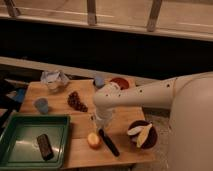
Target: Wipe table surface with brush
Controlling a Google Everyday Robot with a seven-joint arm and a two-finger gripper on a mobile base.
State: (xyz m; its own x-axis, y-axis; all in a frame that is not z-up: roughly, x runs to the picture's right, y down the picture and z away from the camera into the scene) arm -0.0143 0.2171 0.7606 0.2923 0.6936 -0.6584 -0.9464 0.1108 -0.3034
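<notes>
The table surface (60, 102) is a light-brown wooden top. The brush (109, 143) is a slim black stick that lies slanted on the wood near the front edge, between an orange-yellow fruit (93, 140) and the dark bowl (141, 134). My white arm reaches in from the right and bends down at its elbow. My gripper (99, 123) points down just above the brush's upper end. I cannot tell whether it touches the brush.
A green tray (15, 127) at the front left holds a short dark block (45, 146). Grapes (76, 101), a blue cup (42, 105), a crumpled bag (54, 79), a second blue cup (99, 81) and a red bowl (120, 82) stand further back.
</notes>
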